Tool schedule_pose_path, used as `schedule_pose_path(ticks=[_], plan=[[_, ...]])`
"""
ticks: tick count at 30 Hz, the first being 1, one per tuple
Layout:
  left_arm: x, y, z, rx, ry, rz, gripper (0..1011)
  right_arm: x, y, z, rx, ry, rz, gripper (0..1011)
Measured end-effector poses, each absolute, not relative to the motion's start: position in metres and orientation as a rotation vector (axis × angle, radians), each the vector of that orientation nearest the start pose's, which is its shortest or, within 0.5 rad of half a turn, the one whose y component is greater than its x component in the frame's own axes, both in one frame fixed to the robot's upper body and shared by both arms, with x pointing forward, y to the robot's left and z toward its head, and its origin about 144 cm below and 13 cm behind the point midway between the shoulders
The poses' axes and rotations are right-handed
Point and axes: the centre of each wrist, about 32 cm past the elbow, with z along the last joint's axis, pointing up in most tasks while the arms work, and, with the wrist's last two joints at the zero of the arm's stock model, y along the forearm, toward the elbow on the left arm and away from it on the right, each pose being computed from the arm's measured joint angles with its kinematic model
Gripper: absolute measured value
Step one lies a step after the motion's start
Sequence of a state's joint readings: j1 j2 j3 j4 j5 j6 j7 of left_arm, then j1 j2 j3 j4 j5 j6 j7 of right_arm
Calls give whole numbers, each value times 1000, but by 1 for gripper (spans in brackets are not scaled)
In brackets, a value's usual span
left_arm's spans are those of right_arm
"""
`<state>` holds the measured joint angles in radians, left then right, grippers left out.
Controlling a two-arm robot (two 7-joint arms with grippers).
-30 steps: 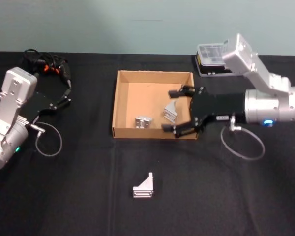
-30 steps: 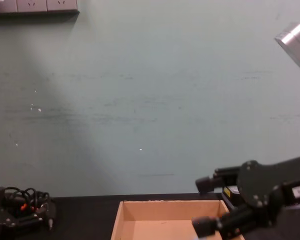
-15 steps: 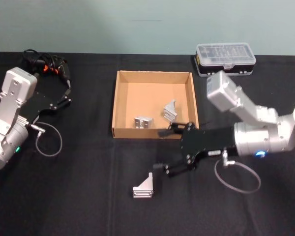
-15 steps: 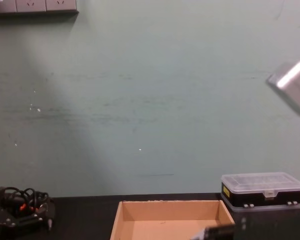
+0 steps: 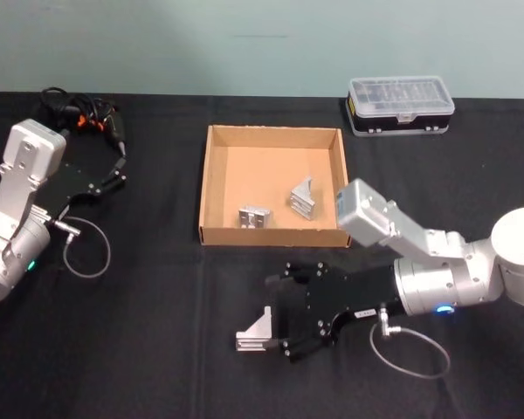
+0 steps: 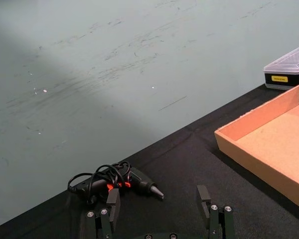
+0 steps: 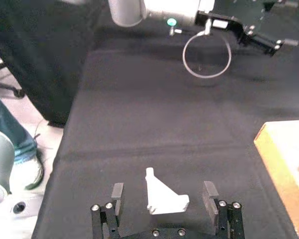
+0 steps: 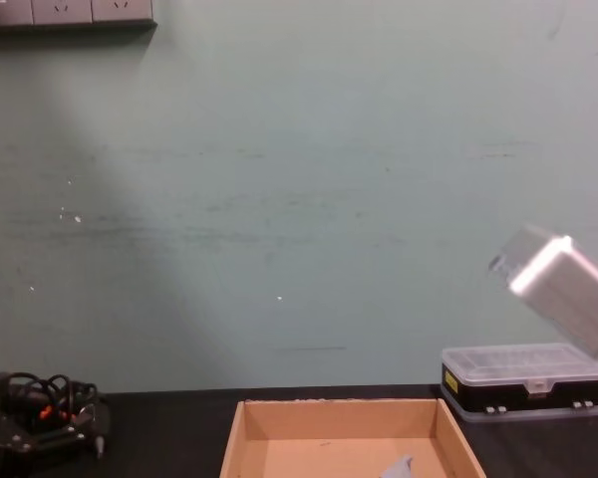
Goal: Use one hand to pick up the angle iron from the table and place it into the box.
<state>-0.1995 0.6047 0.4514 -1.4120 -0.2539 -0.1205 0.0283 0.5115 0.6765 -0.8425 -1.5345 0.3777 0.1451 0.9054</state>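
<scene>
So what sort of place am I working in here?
Likely a workshop or lab test bench: a flat matte black tabletop, a black corded power tool, and a black plastic case with clear lid.

— Where does everything sit?
— The shallow tan cardboard box (image 5: 211,188) lies mid-way on the flat black table (image 5: 157,349), with two silver metal brackets (image 5: 254,216) inside. The black plastic case with clear lid (image 5: 400,105) is behind its right corner. The silver angle iron (image 5: 257,332) lies on the tabletop before the box, between the parted fingers of the black right gripper (image 5: 279,316).
— And left?
— The black left gripper (image 5: 118,166), with a black cable-wrapped power tool (image 5: 83,118) behind it.
</scene>
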Motion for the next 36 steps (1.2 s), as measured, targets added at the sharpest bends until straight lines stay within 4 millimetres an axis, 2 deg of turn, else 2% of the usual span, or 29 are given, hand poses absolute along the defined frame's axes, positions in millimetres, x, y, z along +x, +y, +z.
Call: schedule_pose_path(ticks=[14,31,35,36], plan=[[489,310,1140,305,-285,1248,1000,518,-227,1189,-556,-60,-71,1004],[489,310,1140,304,-285,1248,1000,522,-220,1181,-570,-49,-58,1004],[489,310,1140,304,-285,1248,1000,522,-219,1181,-574,-48,-60,953],[489,310,1140,304,-285,1248,1000,522,-219,1181,-576,-49,-61,911]])
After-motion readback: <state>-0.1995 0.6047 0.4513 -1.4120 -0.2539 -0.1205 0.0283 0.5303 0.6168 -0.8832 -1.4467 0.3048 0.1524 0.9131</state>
